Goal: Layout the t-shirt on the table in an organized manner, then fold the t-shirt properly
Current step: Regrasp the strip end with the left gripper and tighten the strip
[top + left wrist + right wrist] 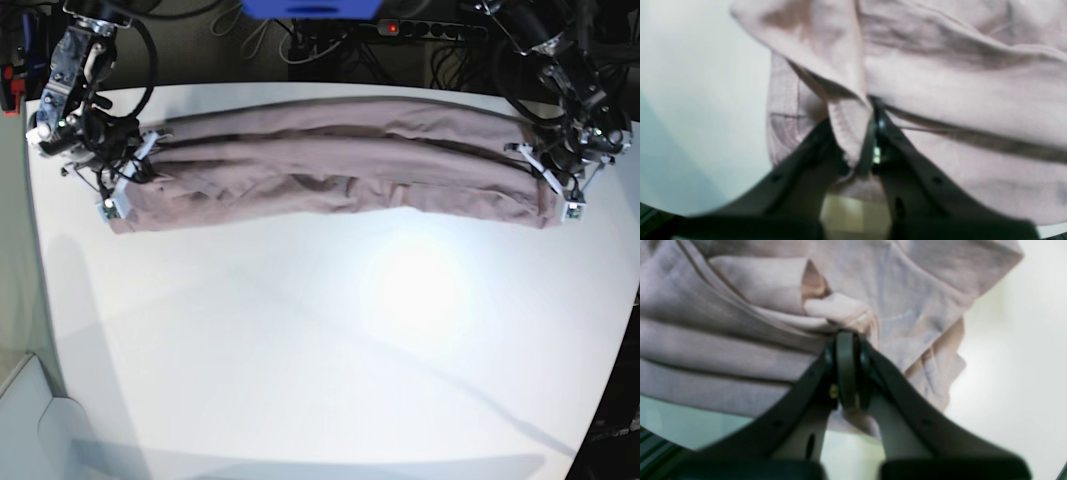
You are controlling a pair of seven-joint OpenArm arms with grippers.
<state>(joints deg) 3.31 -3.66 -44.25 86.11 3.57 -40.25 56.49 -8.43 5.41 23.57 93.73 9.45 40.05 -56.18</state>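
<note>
We see the t-shirt [340,165] stretched as a long bunched band across the far part of the desk [330,340], from nine o'clock to three. Our left hand [870,133] is clamped on a hem fold at three, our right hand [846,340] on cloth at nine; we judge the two-ended hold keeps the fabric taut for spreading flat.

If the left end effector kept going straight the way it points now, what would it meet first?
The t-shirt itself: the left end effector is shut on a fold of it, and more bunched fabric lies directly ahead. Depth beyond that is unclear.
</note>
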